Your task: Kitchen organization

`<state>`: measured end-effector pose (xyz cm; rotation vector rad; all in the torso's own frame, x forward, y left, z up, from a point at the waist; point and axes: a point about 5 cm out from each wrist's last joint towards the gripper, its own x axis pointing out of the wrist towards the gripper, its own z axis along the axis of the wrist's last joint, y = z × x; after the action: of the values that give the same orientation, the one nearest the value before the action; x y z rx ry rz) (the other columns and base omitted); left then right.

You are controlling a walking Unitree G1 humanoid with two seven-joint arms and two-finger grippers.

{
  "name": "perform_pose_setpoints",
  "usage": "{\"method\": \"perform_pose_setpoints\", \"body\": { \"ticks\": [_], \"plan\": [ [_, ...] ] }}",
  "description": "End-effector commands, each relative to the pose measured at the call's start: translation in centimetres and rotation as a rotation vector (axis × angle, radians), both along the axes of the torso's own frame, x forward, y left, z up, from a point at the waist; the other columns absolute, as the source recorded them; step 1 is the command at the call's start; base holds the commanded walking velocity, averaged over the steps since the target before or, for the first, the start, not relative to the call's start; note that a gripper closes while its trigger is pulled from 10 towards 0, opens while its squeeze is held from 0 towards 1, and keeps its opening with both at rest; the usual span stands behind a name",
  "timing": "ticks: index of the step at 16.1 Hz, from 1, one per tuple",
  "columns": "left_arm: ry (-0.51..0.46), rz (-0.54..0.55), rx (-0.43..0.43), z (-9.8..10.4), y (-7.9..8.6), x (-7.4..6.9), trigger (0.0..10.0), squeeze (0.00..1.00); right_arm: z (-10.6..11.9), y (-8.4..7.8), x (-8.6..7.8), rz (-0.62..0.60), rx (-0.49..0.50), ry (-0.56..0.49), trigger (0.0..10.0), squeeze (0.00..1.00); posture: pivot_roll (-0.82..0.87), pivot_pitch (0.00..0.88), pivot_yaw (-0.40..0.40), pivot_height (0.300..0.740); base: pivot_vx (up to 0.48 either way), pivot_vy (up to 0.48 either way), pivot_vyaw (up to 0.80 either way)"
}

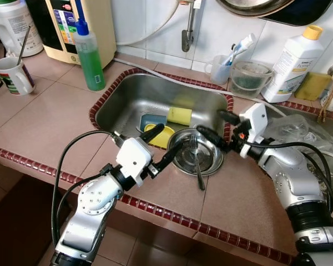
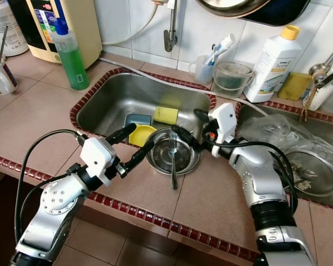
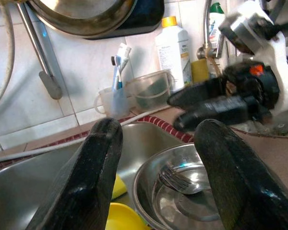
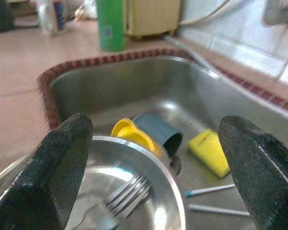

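A steel bowl (image 1: 211, 166) sits at the front edge of the sink (image 1: 127, 88), with a fork (image 1: 197, 166) lying in it. Behind it lie a yellow cup (image 1: 158, 137), a blue cup (image 1: 150, 121) and a yellow sponge (image 1: 179, 115). My left gripper (image 1: 169, 137) is open at the bowl's left rim, over the yellow cup. My right gripper (image 1: 211, 122) is open just above the bowl's far right rim. Through the right wrist view, the fork (image 4: 127, 194) and bowl rim (image 4: 173, 191) lie between the spread fingers. Nothing is held.
On the left counter stand a green soap bottle (image 1: 90, 55) and a mug (image 1: 14, 75). A toothbrush cup (image 1: 219, 69), a clear tub (image 1: 250, 77) and a white bottle (image 1: 291, 64) line the back wall. Crumpled plastic (image 1: 299, 130) lies to the right.
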<state>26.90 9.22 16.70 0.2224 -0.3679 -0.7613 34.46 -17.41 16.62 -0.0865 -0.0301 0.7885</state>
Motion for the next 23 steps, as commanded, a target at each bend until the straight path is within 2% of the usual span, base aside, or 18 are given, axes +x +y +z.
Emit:
{"method": "perform_pose_setpoints", "body": {
  "ticks": [1, 9, 17, 21, 23],
  "plan": [
    [-0.012, -0.007, 0.002, 0.3, -0.3, 0.0, 10.0, 0.00, 0.2, -0.3, 0.1, 0.018, -0.035, 0.002, 10.0, 0.00, -0.05, 0.122, -0.061, 0.740, 0.000, 0.000, 0.00],
    [-0.010, -0.005, -0.020, 0.5, -0.7, 0.1, 10.0, 0.00, -0.4, -1.8, -0.7, 0.126, -0.153, 0.081, 10.0, 0.00, -0.06, 0.149, -0.065, 0.740, 0.000, 0.000, 0.00],
    [-0.015, -0.003, -0.043, 0.9, -1.1, 0.4, 10.0, 0.00, -0.2, -2.4, -1.5, 0.223, -0.204, 0.128, 10.0, 0.00, -0.08, 0.172, -0.072, 0.740, 0.000, 0.000, 0.00],
    [-0.018, 0.004, -0.051, 1.0, -1.1, 0.4, 10.0, 0.00, -0.5, -1.7, -1.3, 0.201, -0.148, 0.127, 10.0, 0.00, -0.08, 0.176, -0.073, 0.740, 0.000, 0.000, 0.00],
    [-0.019, 0.007, -0.054, 1.1, -1.1, 0.4, 10.0, 0.00, -0.7, -0.7, -1.2, 0.195, -0.084, 0.128, 10.0, 0.00, -0.07, 0.184, -0.069, 0.740, 0.000, 0.000, 0.00]
  ]
}}
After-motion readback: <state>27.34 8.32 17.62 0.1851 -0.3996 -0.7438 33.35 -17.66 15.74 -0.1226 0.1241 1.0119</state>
